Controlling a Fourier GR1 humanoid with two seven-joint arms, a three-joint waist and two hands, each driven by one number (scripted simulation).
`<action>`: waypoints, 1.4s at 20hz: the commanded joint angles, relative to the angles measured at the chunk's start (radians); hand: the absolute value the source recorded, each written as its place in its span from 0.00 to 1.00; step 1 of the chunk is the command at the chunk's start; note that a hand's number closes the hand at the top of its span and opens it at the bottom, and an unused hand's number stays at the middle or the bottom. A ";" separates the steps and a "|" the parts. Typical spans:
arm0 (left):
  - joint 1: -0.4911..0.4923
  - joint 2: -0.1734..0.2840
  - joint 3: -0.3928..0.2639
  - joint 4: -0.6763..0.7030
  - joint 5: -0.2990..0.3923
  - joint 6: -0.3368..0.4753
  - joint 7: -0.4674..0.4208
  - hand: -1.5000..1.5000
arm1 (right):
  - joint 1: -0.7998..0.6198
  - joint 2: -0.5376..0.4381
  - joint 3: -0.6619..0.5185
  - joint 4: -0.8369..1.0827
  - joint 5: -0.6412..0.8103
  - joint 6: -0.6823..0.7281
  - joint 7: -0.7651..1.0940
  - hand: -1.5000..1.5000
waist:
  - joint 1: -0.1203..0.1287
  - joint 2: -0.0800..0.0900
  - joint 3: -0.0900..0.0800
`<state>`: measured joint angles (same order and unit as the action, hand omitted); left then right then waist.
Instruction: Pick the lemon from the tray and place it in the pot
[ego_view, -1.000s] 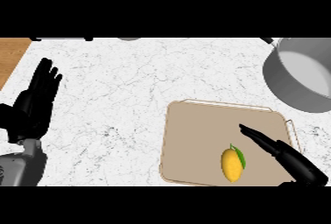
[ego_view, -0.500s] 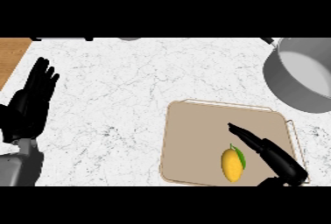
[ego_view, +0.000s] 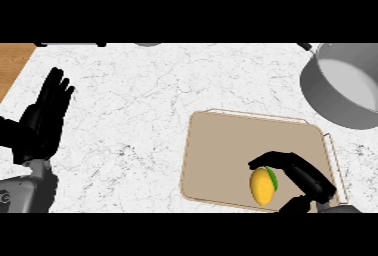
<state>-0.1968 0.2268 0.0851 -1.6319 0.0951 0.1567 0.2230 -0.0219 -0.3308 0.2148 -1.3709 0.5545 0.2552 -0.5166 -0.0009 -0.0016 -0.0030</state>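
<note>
Head view: the right hand (ego_view: 304, 181) arches over the lower right part of the tray (ego_view: 221, 150), its fingers curled round the lemon (ego_view: 261, 186) from the right side, touching it. The lemon lies flat on the tray with its long axis running nearly up and down the view. The grey pot (ego_view: 347, 85) stands well apart at the desk's (ego_view: 148, 100) upper right, and the left hand (ego_view: 40, 122) rests open at the left edge, fingers up.

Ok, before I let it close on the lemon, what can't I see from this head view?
- Lemon: top end hidden behind the right hand; contact unclear.
- Pot: cut by the right edge; inside partly out of view.
- Tray: lower right corner covered by the hand.
</note>
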 joint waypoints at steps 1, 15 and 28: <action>0.026 -0.049 -0.029 0.012 -0.037 0.015 -0.043 0.50 | 0.060 0.005 0.024 0.022 0.074 -0.076 -0.111 1.00 | -0.001 0.001 0.003; 0.066 0.000 0.037 -0.066 -0.005 -0.017 0.021 0.50 | 0.265 -0.335 0.172 -0.272 0.372 -0.043 -0.159 1.00 | -0.025 -0.012 0.001; 0.006 0.011 0.061 -0.027 0.004 -0.030 0.033 0.50 | 0.457 -0.313 -0.271 -0.618 -0.108 -0.004 -0.138 1.00 | -0.032 -0.003 0.001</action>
<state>-0.1777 0.2259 0.1348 -1.6592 0.0878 0.1351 0.2438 0.4192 -0.6841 0.0700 -1.9092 0.6112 0.2281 -0.6947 -0.0317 -0.0065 -0.0019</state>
